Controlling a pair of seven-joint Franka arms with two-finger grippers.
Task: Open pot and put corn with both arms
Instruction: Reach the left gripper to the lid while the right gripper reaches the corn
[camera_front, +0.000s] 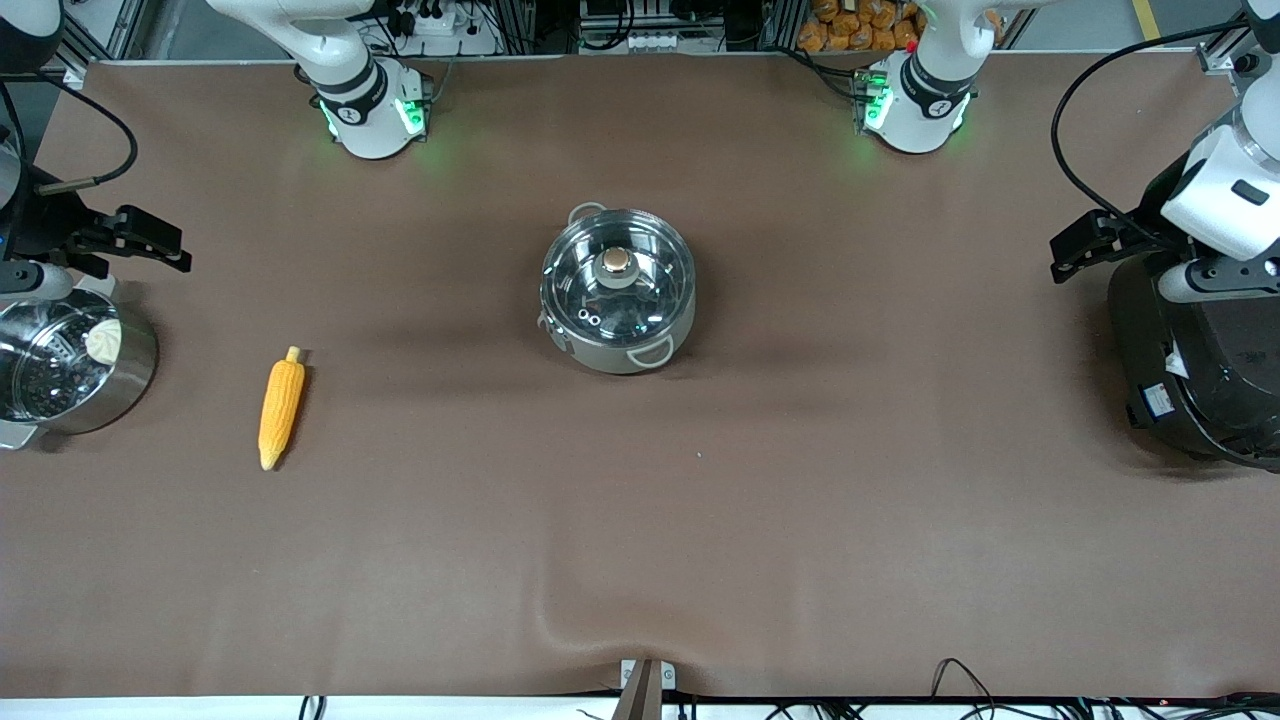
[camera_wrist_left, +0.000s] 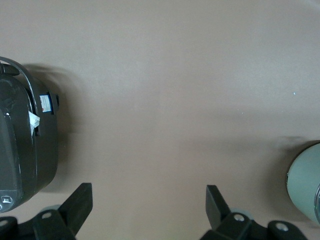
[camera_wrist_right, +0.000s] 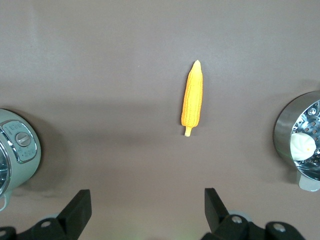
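Note:
The pale green pot (camera_front: 618, 335) stands mid-table with its glass lid (camera_front: 650, 285) on and the metallic knob (camera_front: 617, 262) on top. The corn (camera_front: 281, 408) lies on the table toward the right arm's end, nearer the front camera than the pot. My right gripper (camera_front: 140, 240) is open and empty, up over the table's edge at its own end. In the right wrist view it (camera_wrist_right: 147, 207) faces the corn (camera_wrist_right: 192, 97) and the pot's edge (camera_wrist_right: 25, 165). My left gripper (camera_front: 1085, 245) is open and empty above its end; its wrist view (camera_wrist_left: 149, 205) shows the pot's edge (camera_wrist_left: 306, 185).
A steel pot with a perforated insert and a white lump (camera_front: 60, 370) stands below the right gripper, also in the right wrist view (camera_wrist_right: 300, 140). A big black cooker (camera_front: 1200, 370) stands at the left arm's end, also in the left wrist view (camera_wrist_left: 20, 150). Brown cloth (camera_front: 640, 540) covers the table.

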